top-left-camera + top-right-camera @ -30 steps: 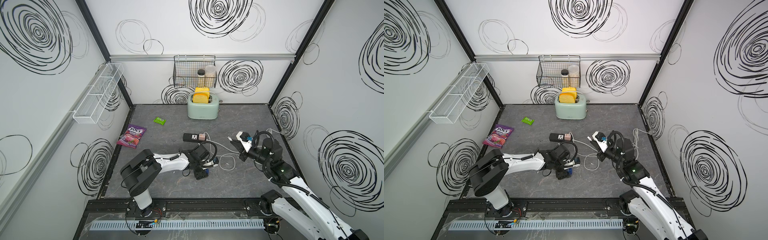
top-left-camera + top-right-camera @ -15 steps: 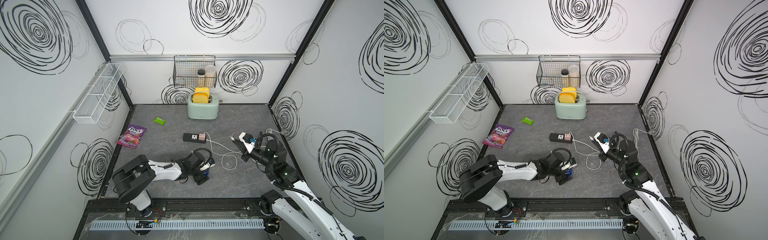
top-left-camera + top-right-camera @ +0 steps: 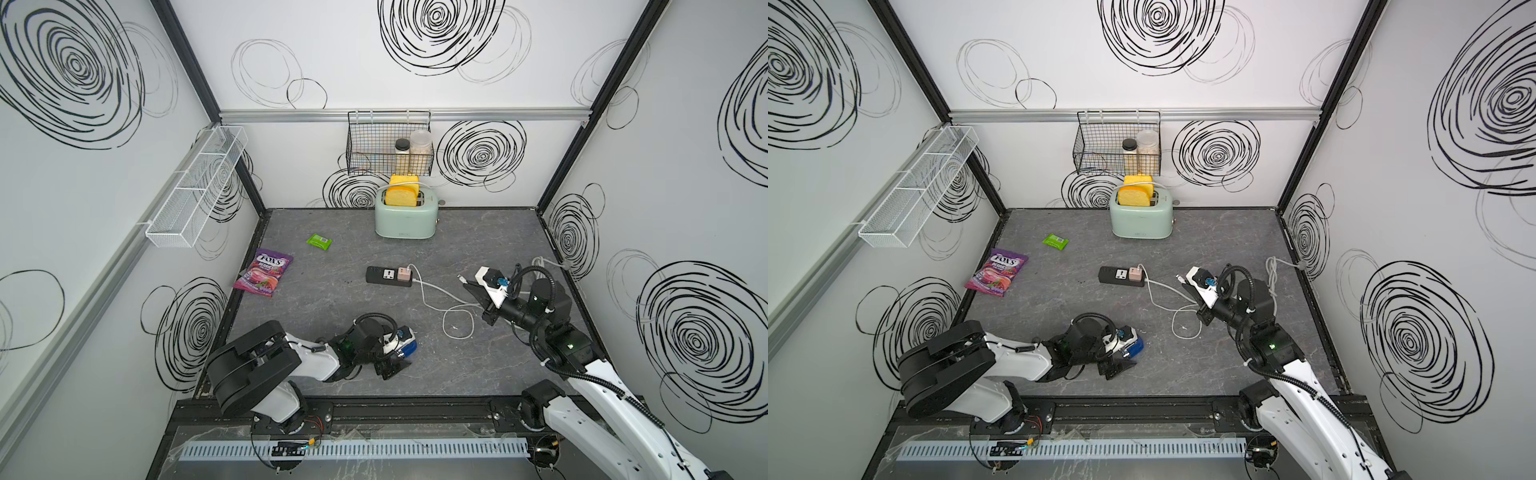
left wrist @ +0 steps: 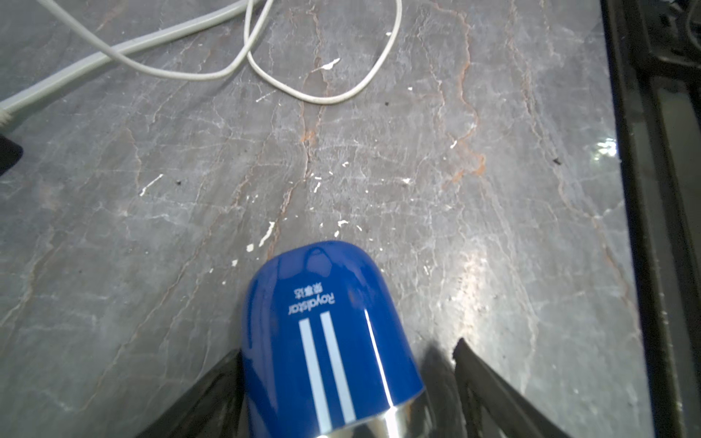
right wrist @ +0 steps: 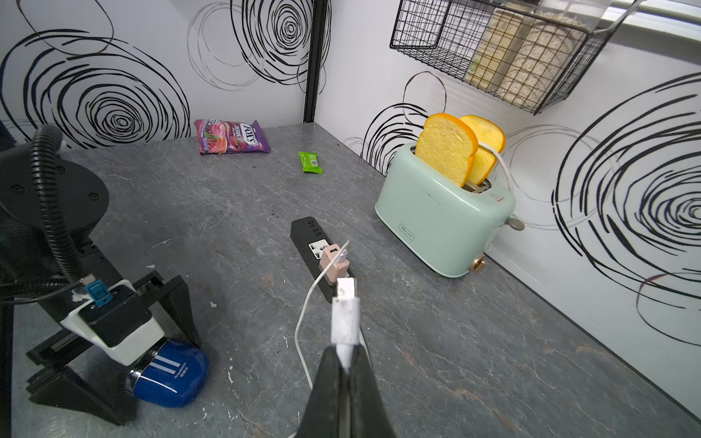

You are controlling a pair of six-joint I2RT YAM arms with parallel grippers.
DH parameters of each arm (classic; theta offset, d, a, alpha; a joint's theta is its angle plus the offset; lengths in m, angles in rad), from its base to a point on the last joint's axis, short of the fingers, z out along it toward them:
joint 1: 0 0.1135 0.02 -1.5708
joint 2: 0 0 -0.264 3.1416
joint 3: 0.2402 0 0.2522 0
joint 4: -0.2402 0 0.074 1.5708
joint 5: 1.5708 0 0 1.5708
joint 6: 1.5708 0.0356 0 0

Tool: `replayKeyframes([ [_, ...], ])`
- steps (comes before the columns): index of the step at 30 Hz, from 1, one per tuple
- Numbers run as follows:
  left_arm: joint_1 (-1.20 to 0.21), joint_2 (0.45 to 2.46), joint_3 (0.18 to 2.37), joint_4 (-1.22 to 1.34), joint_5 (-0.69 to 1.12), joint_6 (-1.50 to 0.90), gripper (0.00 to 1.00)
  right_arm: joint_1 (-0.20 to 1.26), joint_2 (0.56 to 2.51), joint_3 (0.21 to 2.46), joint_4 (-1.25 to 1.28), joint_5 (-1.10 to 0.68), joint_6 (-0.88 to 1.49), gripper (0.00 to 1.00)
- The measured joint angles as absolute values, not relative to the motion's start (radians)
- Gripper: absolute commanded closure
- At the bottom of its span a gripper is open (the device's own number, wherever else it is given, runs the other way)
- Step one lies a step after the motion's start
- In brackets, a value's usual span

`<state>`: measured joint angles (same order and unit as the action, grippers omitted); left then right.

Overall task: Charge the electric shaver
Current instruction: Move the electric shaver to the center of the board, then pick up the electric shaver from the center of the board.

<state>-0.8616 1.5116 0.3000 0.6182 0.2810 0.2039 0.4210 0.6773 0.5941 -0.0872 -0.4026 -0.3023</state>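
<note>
Blue electric shaver [image 4: 322, 333] between the spread jaws of the left pincer [image 4: 347, 349]

The glossy shaver lies on the grey veined desk [image 4: 151, 227], its rounded end pointing away from the pincer, with two white stripes, "Royalstar" lettering and a silver band. One of the black fingers [image 4: 489, 383] stands clear of it; the other sits just beside it. Beyond, a white cable [image 4: 322, 99] loops on the desk. A black rail [image 4: 660, 189] edges the desk.

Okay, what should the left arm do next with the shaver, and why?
Probably close the left pincer on the electric shaver. Its jaws straddle the blue body lying on the table, with a gap on one side, so it isn't gripped yet. The right pincer is shut on the cable plug, ready to insert.
</note>
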Motion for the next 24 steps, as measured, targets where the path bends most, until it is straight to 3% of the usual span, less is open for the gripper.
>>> replayKeyframes([
  [8, -0.842, 1.560, 0.289, 0.711, 0.306, 0.212, 0.36, 0.421, 0.695, 0.594, -0.078, -0.404, -0.291, 1.00],
  [15, -0.840, 1.565, 0.269, 0.752, 0.307, 0.211, 0.47, 0.421, 0.695, 0.594, -0.065, -0.409, -0.276, 1.00],
  [19, -0.833, 1.579, 0.276, 0.762, 0.316, 0.209, 0.39, 0.421, 0.698, 0.594, -0.059, -0.413, -0.276, 1.00],
  [20, -0.831, 1.581, 0.277, 0.764, 0.316, 0.209, 0.33, 0.421, 0.699, 0.594, -0.058, -0.413, -0.275, 1.00],
  [21, -0.830, 1.583, 0.277, 0.765, 0.316, 0.208, 0.08, 0.421, 0.700, 0.594, -0.057, -0.414, -0.275, 1.00],
  [22, -0.829, 1.583, 0.277, 0.766, 0.316, 0.211, 0.03, 0.421, 0.701, 0.594, -0.055, -0.415, -0.275, 1.00],
  [24, -0.828, 1.583, 0.277, 0.768, 0.317, 0.210, 0.03, 0.421, 0.701, 0.594, -0.051, -0.417, -0.273, 1.00],
])
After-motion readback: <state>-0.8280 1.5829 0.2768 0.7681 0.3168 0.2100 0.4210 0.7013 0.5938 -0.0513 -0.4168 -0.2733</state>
